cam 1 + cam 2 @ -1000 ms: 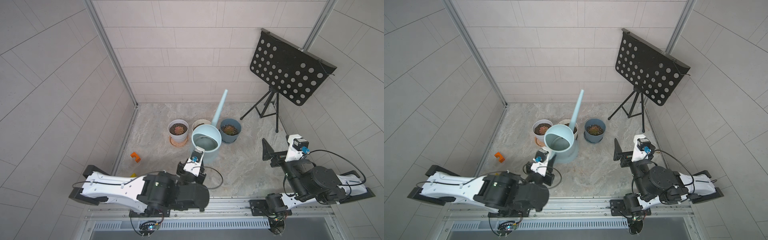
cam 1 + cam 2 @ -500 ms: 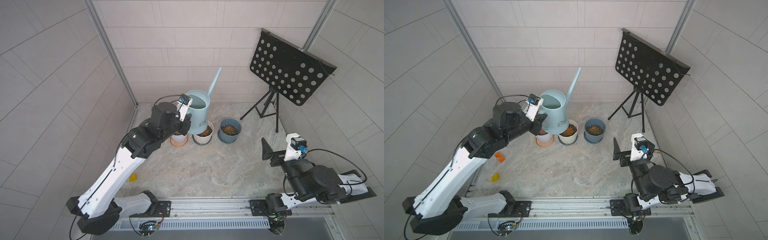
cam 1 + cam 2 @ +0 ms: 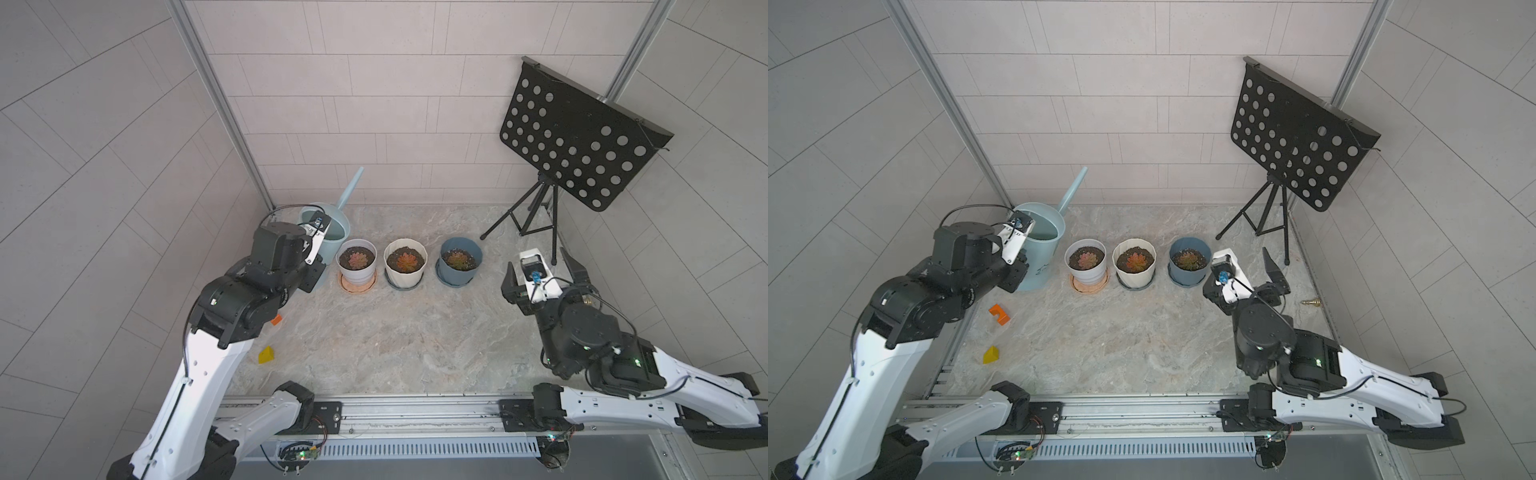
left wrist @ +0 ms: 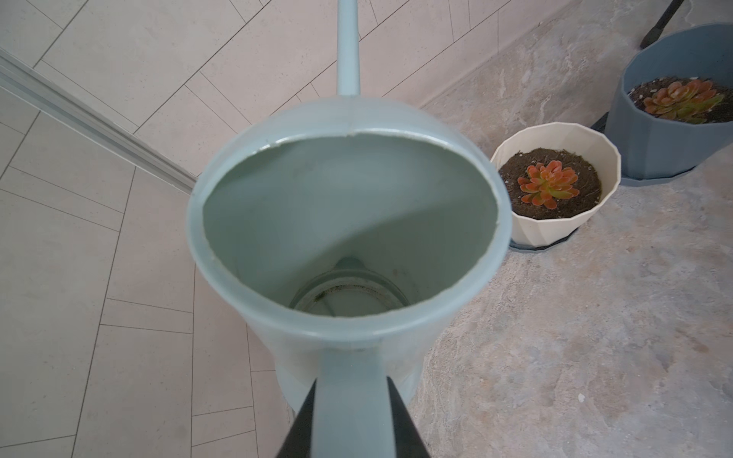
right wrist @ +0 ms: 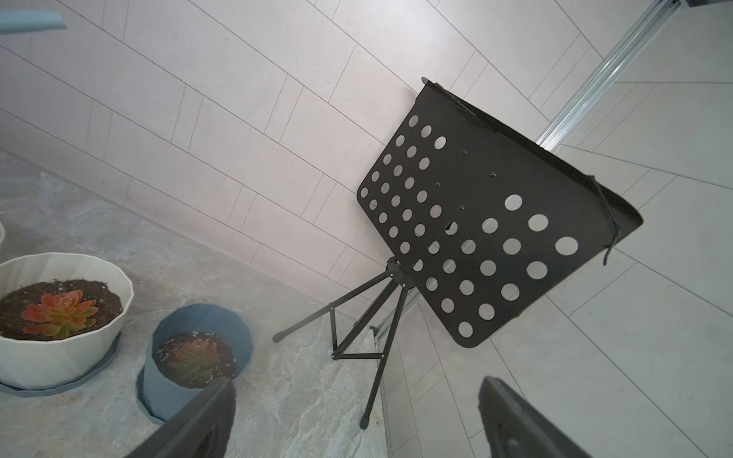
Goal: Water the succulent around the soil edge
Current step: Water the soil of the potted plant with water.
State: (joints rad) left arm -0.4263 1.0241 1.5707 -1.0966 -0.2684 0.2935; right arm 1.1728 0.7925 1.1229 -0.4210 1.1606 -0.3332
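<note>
Top views, watering can: the pale blue watering can [image 3: 338,235] stands upright at the back left of the surface [image 3: 374,332], just beside the white pot [image 3: 356,276], with its spout raised toward the wall. Kept level like this, it should spill nothing. Whether its base rests on the surface cannot be told.
Top views, left end effector: the left end effector [image 3: 1020,268] is clamped tight on the can's handle, opposite the spout, so a wrist roll would likely tip the spout over a pot.
Top views, succulents: three rosettes in a row, each centred in dark soil. The pink succulent [image 3: 356,259] is in the white pot, the orange succulent [image 3: 406,261] in the cream pot [image 3: 405,278], and the reddish-green succulent [image 3: 457,259] in the blue pot [image 3: 457,276]. Which one is meant cannot be told. A bare ring of soil surrounds each.
Top views, right end effector: the right end effector [image 3: 538,268] hangs empty with jaws wide apart near the blue pot, seemingly parked out of the way.
Left wrist, grip: dark fingers [image 4: 404,424] flank the handle. The can's interior looks nearly empty, but water cannot be ruled out.
Right wrist, outlook: the spread jaws hold nothing. The music stand [image 5: 480,190] is beyond the pots.
</note>
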